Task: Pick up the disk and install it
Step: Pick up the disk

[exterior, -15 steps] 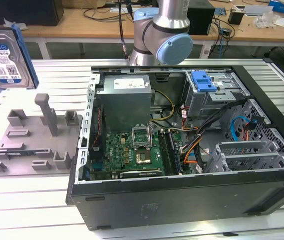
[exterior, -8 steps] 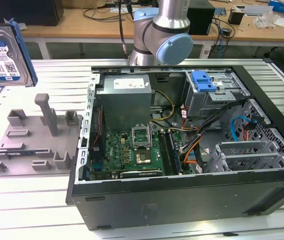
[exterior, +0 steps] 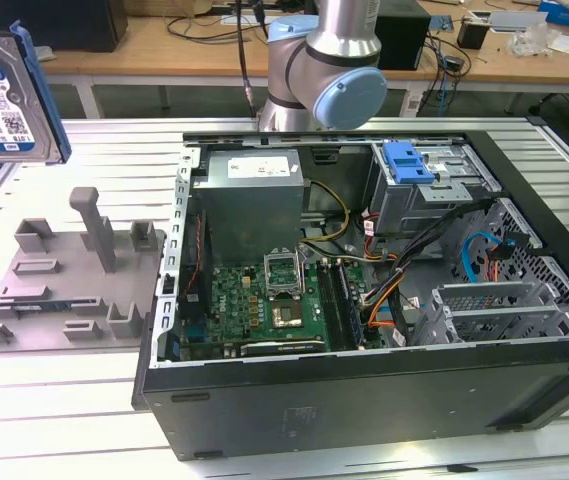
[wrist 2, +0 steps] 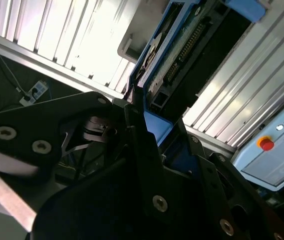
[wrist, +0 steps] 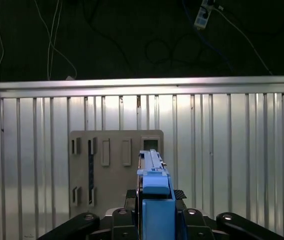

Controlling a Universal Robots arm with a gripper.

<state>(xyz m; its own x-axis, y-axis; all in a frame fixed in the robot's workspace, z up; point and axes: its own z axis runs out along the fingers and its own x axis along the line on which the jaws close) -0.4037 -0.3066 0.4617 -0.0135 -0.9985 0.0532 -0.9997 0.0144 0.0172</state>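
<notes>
The disk (exterior: 4, 100), a silver drive with a white-and-blue label in a blue carrier, hangs upright in the air at the exterior view's far left, above the table. In the first wrist view the disk (wrist: 153, 167) stands edge-on between the dark fingers, my gripper (wrist: 155, 196) shut on its blue frame. From the second wrist view I see the disk (wrist 2: 191, 45) from its connector end, with my gripper (wrist 2: 156, 129) clamped on the lower edge of its carrier.
A grey fixture plate (exterior: 64, 280) with posts and slots lies below the disk, also in the first wrist view as the plate (wrist: 114, 165). The open computer case (exterior: 364, 400) fills the middle, with a drive bay and blue latch (exterior: 409, 160) and a grey power supply (exterior: 254, 200).
</notes>
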